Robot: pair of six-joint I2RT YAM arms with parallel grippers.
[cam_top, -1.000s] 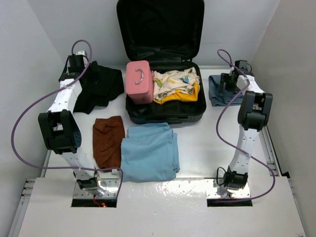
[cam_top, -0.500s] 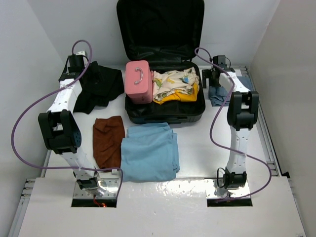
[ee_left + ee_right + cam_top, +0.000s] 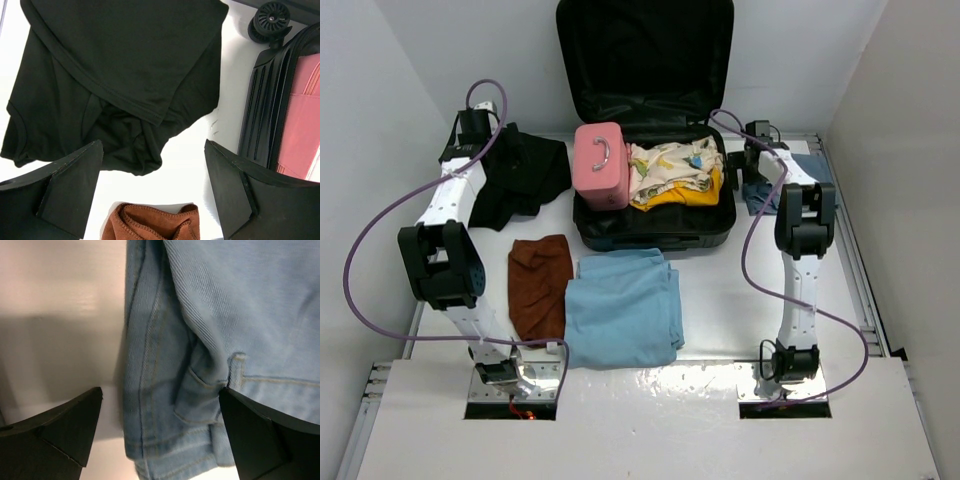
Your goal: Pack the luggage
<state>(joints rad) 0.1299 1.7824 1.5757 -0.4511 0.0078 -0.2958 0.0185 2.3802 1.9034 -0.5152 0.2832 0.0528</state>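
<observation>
The luggage [image 3: 650,225] lies open at the back middle, lid upright against the wall. It holds a pink case [image 3: 600,165] on the left and patterned and yellow cloth [image 3: 675,170] on the right. My right gripper [image 3: 752,165] hovers just right of the luggage, open, over the left edge of folded blue jeans [image 3: 210,340]; the denim lies below and between its fingers [image 3: 160,410], not held. My left gripper [image 3: 478,130] is open [image 3: 152,165] above a black garment [image 3: 115,75], with the luggage's ribbed shell [image 3: 262,110] and a wheel [image 3: 270,20] to its right.
A folded brown cloth [image 3: 540,285] and a larger light blue cloth [image 3: 620,305] lie side by side on the table in front of the luggage. The black garment [image 3: 525,175] spreads at the back left. White walls close in the sides and back.
My right arm has swung left from over the middle of the jeans towards the luggage, and its jaws have widened. The left arm has not moved.
</observation>
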